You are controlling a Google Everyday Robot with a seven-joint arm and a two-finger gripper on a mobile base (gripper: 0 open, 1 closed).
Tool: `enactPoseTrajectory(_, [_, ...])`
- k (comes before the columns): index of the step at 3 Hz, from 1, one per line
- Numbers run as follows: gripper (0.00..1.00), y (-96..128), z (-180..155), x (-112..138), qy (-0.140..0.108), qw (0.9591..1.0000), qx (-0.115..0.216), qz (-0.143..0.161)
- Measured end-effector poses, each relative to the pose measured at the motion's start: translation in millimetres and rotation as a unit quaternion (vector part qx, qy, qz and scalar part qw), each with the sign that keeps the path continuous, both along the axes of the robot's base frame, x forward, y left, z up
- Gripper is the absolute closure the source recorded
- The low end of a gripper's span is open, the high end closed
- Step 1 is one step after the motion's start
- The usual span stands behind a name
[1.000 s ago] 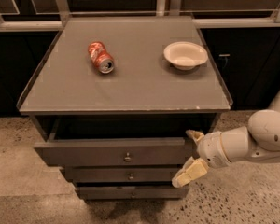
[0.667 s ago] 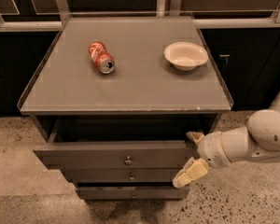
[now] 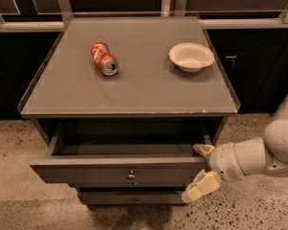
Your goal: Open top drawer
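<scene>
The top drawer (image 3: 86, 173) is a dark grey drawer with a small round metal knob (image 3: 131, 176) at the centre of its front. It stands pulled partway out from under the cabinet top, and its dark inside shows. My gripper (image 3: 202, 169) is at the right end of the drawer front. Its cream fingers are spread, one finger (image 3: 204, 150) at the top edge of the front and the other (image 3: 200, 189) below its lower edge. The white arm reaches in from the right.
On the grey cabinet top (image 3: 134, 90) lie a crushed red soda can (image 3: 104, 59) and a white bowl (image 3: 191, 56). A narrower grey drawer (image 3: 134, 198) sits shut below the top one. Dark cabinets stand behind, speckled floor around.
The top drawer has slid a little further out toward the camera. The gripper has moved with it at the drawer's right end.
</scene>
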State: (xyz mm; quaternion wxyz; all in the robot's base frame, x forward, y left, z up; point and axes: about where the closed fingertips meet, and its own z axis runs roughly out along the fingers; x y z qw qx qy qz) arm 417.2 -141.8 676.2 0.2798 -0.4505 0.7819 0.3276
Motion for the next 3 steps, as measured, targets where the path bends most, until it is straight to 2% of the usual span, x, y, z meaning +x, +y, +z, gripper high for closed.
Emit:
enactPoseTrajectory(1, [0.00,0.0,0.0,0.0,0.000,1.0000,0.000,0.000])
enactPoseTrajectory(2, [0.00,9.5,-4.9,-5.6,0.012,0.9996,0.003,0.025])
enactPoseTrajectory(3, [0.00,9.5,-2.8,-5.6,0.012,0.9996,0.003,0.025])
